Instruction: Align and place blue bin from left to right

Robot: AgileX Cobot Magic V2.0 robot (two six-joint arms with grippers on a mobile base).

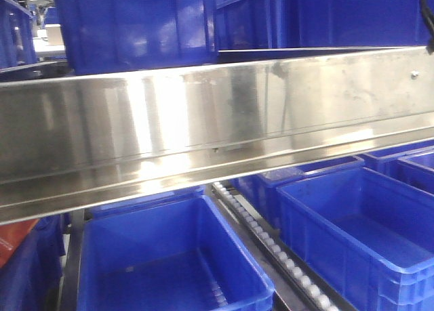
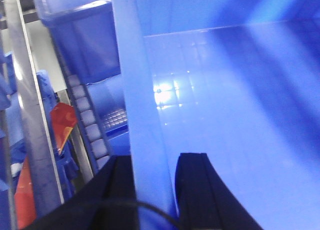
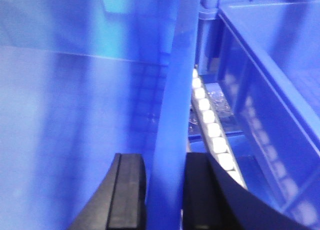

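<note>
Both wrist views are filled by a blue bin held at its side walls. In the left wrist view my left gripper (image 2: 156,166) is shut on the bin's left wall (image 2: 145,115), one black finger (image 2: 118,190) outside and one inside over the pale floor (image 2: 235,104). On the other side my right gripper (image 3: 164,182) is shut on the right wall (image 3: 172,115), again with a finger on each face. From the front, an open blue bin (image 1: 169,257) shows at the lower left below a steel rail. Neither gripper shows in that view.
A wide steel rail (image 1: 217,114) crosses the front view, with more blue bins (image 1: 135,26) above it. White roller tracks (image 1: 271,243) (image 3: 212,135) run beside the bin, and another blue bin (image 1: 352,230) stands right of them. An orange item (image 2: 62,120) lies at the left.
</note>
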